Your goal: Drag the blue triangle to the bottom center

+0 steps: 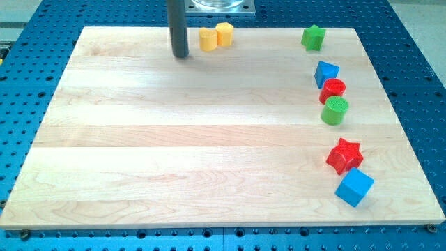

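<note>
No pincer is being carried by this arm, so no open or closed state can be told; a straight dark rod is being shown instead, and my tip (181,56) is being rested on the pale wooden bench (174,139) near the view's top edge, a little left of centre. Just to the view's right of my tip, apart from it, a yellow block of rounded shape (208,39) is being seen, touching or nearly touching a second yellow block of roughly hexagonal shape (224,33) on its right. Further along the top edge, well apart from my tip, a green star-shaped block (313,37) is being displayed. The blue triangle block (325,73), the task's thing, is being found at the view's upper right, well apart from my tip and far from the bottom centre. Pressed against its lower right, a red cylinder-like block (334,89) is being seen, and directly below that, touching it, a green cylinder block (335,110) is being shown. Lower on the right side, separated from that cluster, a red star-shaped block (344,155) is being displayed, with a blue cube (354,187) touching it at its lower right, near the bench's bottom right corner. Around the bench a blue perforated surface (418,42) is being shown.
</note>
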You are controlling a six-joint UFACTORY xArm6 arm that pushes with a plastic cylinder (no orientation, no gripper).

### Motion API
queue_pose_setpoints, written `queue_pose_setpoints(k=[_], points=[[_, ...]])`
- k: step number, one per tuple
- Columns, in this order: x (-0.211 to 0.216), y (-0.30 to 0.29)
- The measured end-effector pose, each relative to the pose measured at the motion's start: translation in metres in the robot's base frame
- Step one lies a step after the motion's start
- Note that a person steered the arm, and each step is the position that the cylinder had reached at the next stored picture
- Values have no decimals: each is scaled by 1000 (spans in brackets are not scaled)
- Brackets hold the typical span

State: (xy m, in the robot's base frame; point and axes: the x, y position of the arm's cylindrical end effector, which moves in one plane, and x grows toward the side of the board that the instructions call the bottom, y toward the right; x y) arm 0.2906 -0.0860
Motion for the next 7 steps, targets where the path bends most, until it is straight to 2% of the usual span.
queue_pose_setpoints(k=[1,5,6,7], points=[[20,19],[26,27],[27,66],[-11,103]])
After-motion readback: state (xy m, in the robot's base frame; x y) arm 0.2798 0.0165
